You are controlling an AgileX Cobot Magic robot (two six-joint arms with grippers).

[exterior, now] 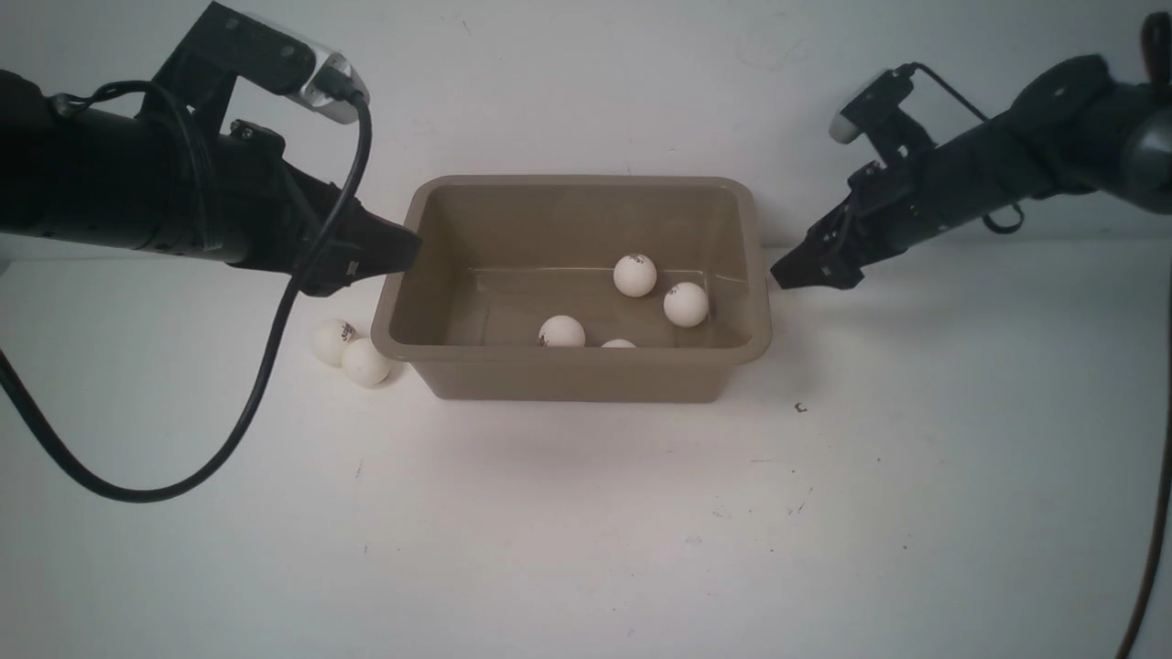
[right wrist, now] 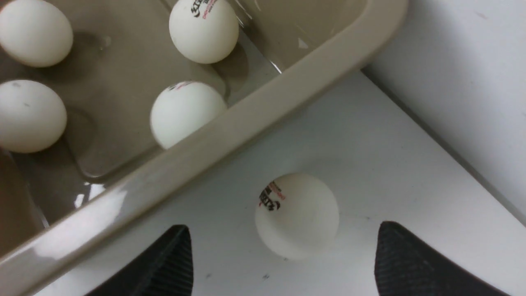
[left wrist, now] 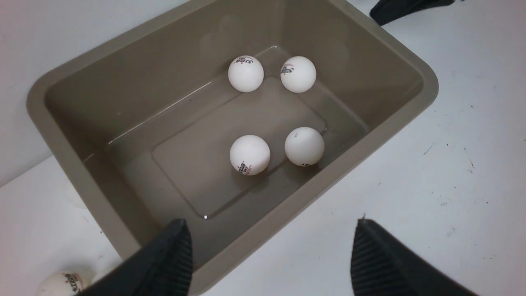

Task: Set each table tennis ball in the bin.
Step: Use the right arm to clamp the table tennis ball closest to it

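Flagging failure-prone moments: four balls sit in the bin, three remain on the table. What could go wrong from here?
The ball between the right gripper's open fingers lies beside the bin's rim; a closing finger could clip the bin or squirt the ball away.
The two balls left of the bin lie right together; grasping one may send the other rolling.
The left gripper hangs well above the bin's rim and could nudge it when lowered.

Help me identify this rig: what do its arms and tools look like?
The left arm and right arm are black, each carrying a silver-grey camera with a black cable. The left tool and right tool each have two black, tapered, ribbed fingers.
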